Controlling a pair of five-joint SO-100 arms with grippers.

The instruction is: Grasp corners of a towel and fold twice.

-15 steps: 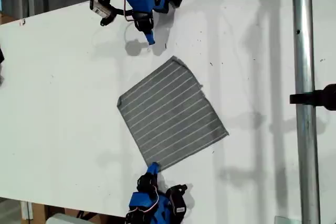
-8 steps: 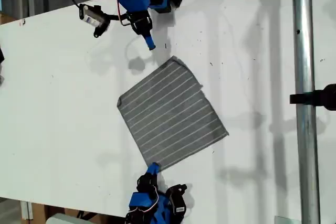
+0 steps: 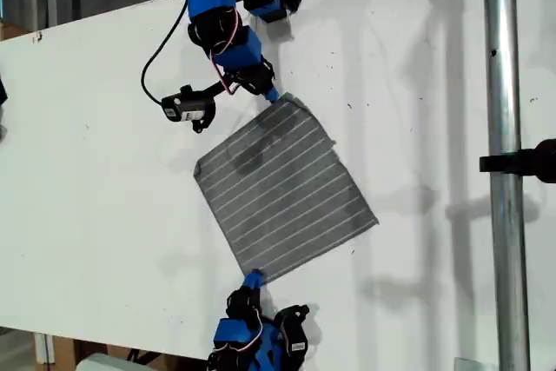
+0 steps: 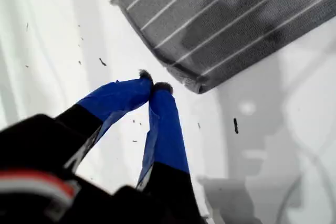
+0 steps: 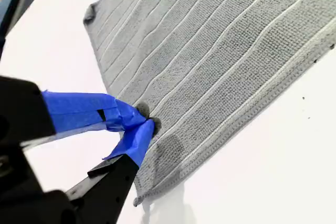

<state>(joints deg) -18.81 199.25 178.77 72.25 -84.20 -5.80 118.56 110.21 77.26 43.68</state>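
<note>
We see the towel (image 3: 285,187) lying flat on the white table (image 3: 95,171), turned like a diamond: one corner (image 3: 291,98) points toward the arm at the exterior view's top, the opposite corner (image 3: 257,277) toward the arm at its bottom. Its white stripes run parallel to two of its edges. My first gripper (image 4: 152,84) hovers just beside the top corner, tips pressed together, holding nothing. My second gripper (image 5: 146,119) sits at the towel's edge near the bottom corner; its tips meet on the cloth, but we cannot tell if they pinch it.
</note>
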